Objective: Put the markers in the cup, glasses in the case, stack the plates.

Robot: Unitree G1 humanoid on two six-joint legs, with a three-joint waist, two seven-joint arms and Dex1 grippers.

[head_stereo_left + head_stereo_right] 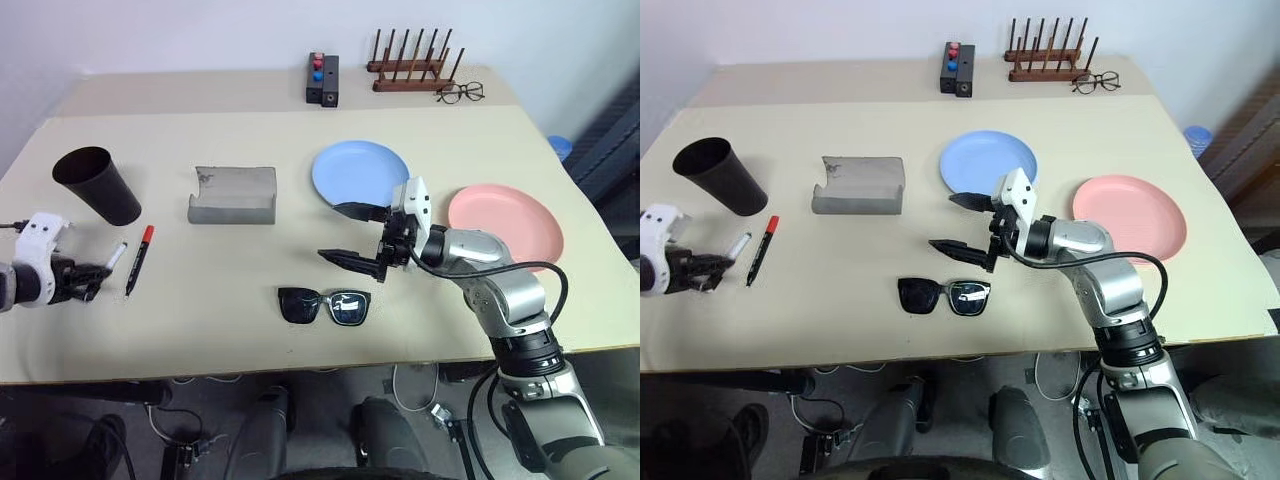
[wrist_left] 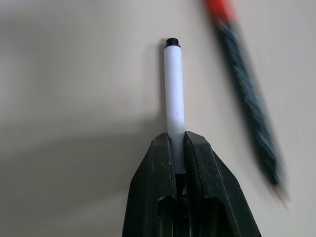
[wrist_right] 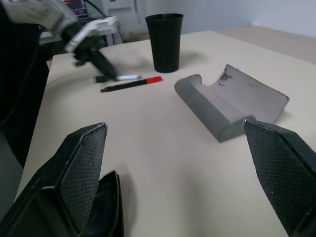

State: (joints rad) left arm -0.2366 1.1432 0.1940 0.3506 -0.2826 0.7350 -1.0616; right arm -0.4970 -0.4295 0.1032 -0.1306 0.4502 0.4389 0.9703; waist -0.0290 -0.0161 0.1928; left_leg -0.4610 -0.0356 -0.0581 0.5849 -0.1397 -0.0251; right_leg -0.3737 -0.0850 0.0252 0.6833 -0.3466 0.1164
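Table (image 1: 300, 330): white marker (image 2: 174, 89) between left gripper (image 2: 178, 148) fingers.

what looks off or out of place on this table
Little stands out. The cup leans in the head views but stands upright in the right wrist view. The plates lie apart, unstacked. The case lies open, with a small dark mark at its flap edge.

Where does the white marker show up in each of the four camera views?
Left eye view: white marker at the far left, in the left gripper.
Right eye view: at the far left, beside the red-capped marker.
Left wrist view: centre, clamped between the black fingers.
Right wrist view: upper left, near the cup.
Shared landmark: the red-capped marker.
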